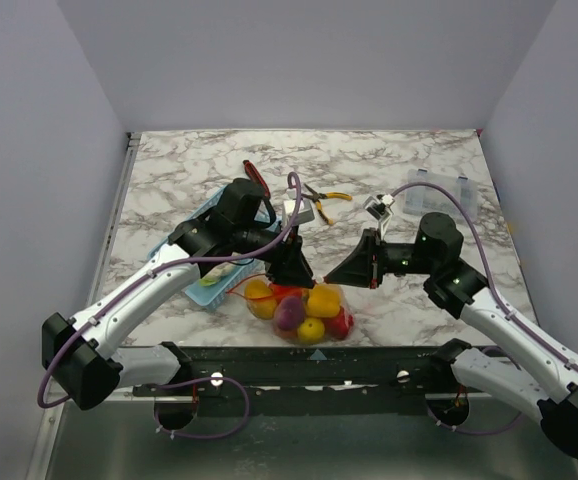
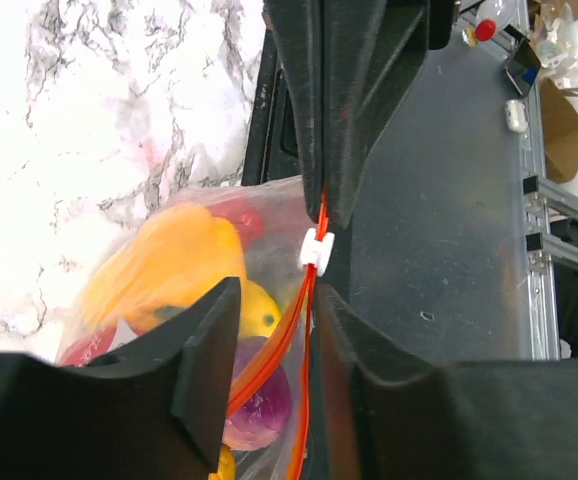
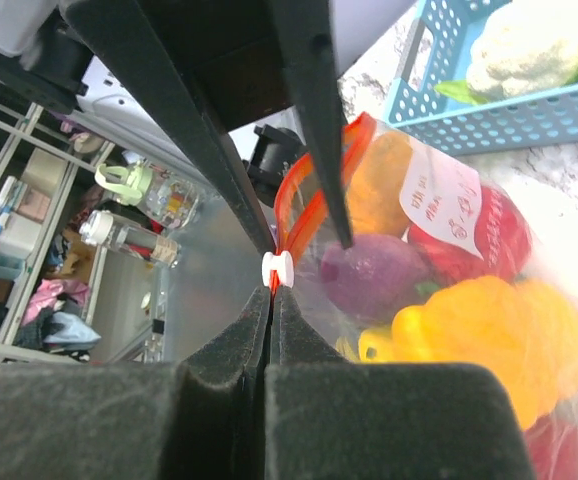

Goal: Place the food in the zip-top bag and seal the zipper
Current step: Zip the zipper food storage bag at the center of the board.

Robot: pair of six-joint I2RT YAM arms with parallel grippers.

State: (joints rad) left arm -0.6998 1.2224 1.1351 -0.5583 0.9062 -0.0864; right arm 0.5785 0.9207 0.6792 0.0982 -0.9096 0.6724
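Fruit (image 3: 489,320) fills the zip-top bag (image 3: 439,190); right tool (image 3: 271,300) pinches the zipper (image 2: 306,320), left tool (image 2: 274,300) spread, seal unfinished (cauliflower (image 3: 529,45) lies in the basket (image 3: 489,125)).

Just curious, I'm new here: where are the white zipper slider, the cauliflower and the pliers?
white zipper slider (image 2: 316,248), left wrist view, its middle.
cauliflower (image 3: 529,45), right wrist view, its white top.
pliers (image 1: 336,196), top view, a yellow handle.

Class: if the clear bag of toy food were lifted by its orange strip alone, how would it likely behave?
The zip-top bag would probably sag and swing, being thin crinkled film. The food inside, rounded and glossy, would likely shift and bunch at the bottom. The zipper looks floppy: it bows into a loop near its white slider.
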